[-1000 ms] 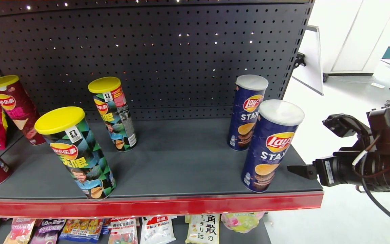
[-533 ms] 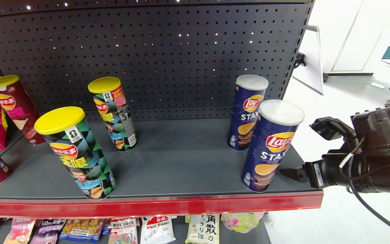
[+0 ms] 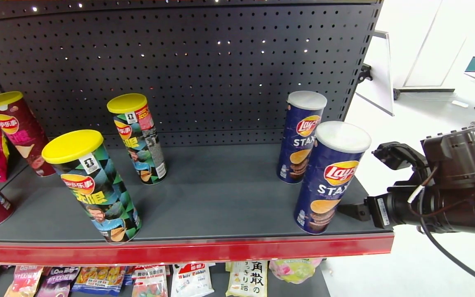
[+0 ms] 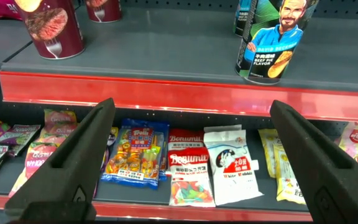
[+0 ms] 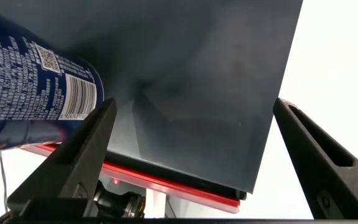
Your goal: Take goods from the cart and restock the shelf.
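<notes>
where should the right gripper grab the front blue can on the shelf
Grip the front blue can around mid-body, coming level from its right. It stands upright, a tall round tube at the right front corner of the shelf, with that side free. The other blue can stands close behind, so the back looks tight. The right gripper is open beside it.

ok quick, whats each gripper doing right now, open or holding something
Left gripper: open, holding nothing.
Right gripper: open, holding nothing, beside the front blue can.
</notes>
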Motion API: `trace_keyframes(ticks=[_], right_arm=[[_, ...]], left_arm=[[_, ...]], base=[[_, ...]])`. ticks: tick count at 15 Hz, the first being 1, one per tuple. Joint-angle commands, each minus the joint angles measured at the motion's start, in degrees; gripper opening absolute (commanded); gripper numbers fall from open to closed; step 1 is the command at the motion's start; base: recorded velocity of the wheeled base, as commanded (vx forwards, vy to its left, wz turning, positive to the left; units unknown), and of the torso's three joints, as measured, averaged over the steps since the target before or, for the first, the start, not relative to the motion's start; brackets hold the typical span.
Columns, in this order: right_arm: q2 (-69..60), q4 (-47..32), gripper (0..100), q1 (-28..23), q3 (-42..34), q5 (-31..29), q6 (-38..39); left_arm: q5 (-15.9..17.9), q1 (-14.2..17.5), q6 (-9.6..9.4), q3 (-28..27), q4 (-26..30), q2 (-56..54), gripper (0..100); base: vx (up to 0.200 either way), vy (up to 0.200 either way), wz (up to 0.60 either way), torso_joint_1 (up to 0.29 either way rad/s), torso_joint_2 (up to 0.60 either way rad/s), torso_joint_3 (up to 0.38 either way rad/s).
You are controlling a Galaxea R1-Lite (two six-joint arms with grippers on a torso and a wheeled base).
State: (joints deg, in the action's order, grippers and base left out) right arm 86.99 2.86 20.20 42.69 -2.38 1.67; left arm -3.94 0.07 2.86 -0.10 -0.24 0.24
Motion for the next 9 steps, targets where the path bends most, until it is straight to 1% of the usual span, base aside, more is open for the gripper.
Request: trace_keyframes(ticks=[1, 5, 9], right_arm=[[-0.2, -0.1, 100, 0.0, -0.2, 0.0, 0.0], [-0.3, 0.0, 100, 0.0, -0.1, -0.1, -1.7], [-0.5, 0.0, 100, 0.8, -0.9, -0.1, -1.7]], left_arm=[[0.0, 0.0, 0.04, 0.0, 0.0, 0.1, 100], [0.0, 0.0, 0.04, 0.0, 0.0, 0.1, 100], [0.0, 0.0, 0.04, 0.0, 0.0, 0.1, 100]], base=[[0.000, 0.000, 0.00, 0.000, 0.00, 0.000], [0.000, 0.000, 0.00, 0.000, 0.00, 0.000], [0.000, 0.000, 0.00, 0.000, 0.00, 0.000]])
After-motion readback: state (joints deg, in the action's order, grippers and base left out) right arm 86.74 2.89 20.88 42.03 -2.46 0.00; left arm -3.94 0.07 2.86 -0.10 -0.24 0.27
